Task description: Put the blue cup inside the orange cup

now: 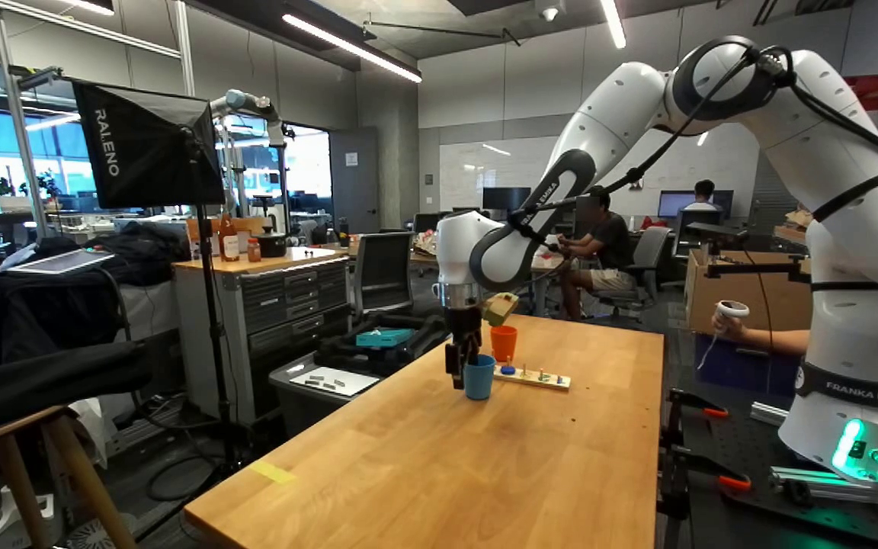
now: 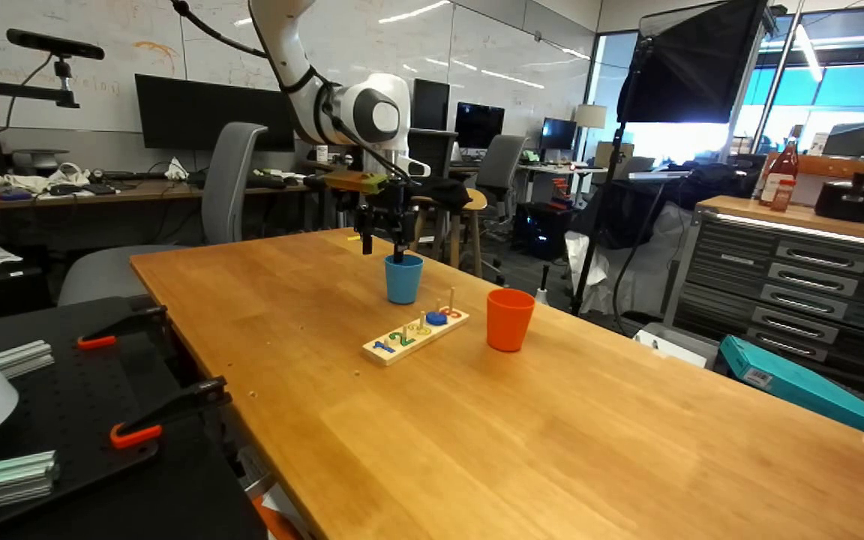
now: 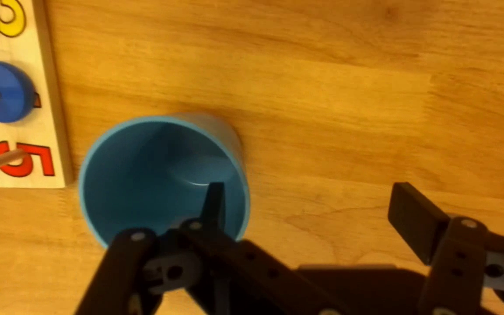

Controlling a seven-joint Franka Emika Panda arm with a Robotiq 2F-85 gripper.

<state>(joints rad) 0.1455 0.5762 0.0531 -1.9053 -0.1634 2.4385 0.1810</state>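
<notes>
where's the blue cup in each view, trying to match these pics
In an exterior view: blue cup below centre, slightly right; peg board to its right.
In an exterior view: blue cup near the middle; peg board just below it.
In the wrist view: blue cup left of centre; peg board to its left.
Shared landmark: that peg board, with a blue disc on it.

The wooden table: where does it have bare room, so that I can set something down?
Bare: the stretch between the blue cup and the yellow tape, and the end of the table beyond the orange cup, away from the blue cup. Crowded: where both cups stand near the number board, with the fingers straddling the blue cup's rim.
</notes>
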